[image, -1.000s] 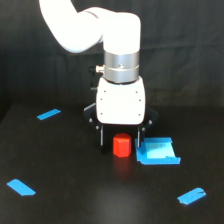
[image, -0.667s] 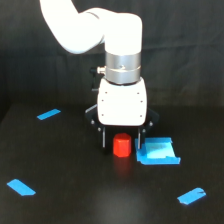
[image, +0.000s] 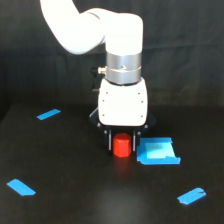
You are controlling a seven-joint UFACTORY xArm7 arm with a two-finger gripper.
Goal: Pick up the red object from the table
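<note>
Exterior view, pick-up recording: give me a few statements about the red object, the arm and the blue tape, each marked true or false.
1. The red object sits between the gripper jaws. True.
2. The large blue patch lies on the exterior view's left of the red object. False: it lies on the right.
3. Three small blue tape strips lie on the table. True.
4. The red object rests on the blue patch. False: it is beside it, over black table.
</note>
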